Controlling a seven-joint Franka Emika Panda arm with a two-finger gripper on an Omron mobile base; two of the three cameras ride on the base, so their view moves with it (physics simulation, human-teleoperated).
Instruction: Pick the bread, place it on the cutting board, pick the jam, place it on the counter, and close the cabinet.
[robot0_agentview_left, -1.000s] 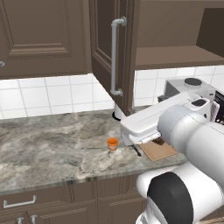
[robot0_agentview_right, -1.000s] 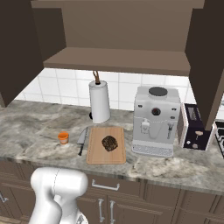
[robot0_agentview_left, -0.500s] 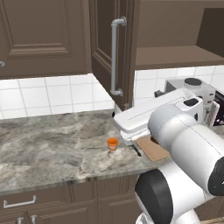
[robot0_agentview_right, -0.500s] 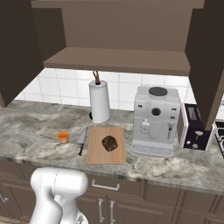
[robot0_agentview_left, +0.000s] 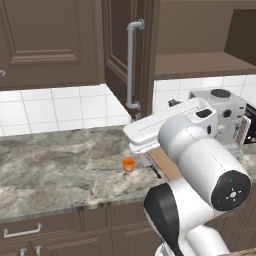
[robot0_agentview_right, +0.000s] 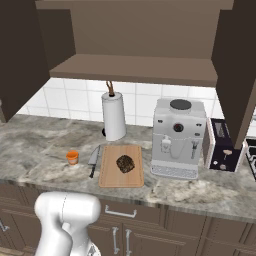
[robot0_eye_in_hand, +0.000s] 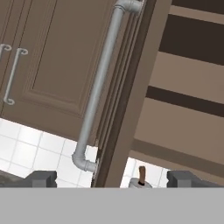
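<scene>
This is a home kitchen. Ahead of the hand and above it hang dark wooden wall cabinets (robot0_eye_in_hand: 52, 57) with silver bar handles, over a white tiled backsplash (robot0_agentview_right: 80, 100). Below it runs a marbled stone counter (robot0_agentview_right: 30, 145) carrying a coffee machine (robot0_agentview_right: 178, 137), a toaster (robot0_agentview_right: 221, 145), a paper-towel roll (robot0_agentview_right: 113, 116) and a cutting board (robot0_agentview_right: 121, 167), with drawers (robot0_agentview_left: 35, 232) underneath.

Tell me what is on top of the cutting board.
The bread sits alone on the cutting board. The knife lies beside it on the counter.
</scene>
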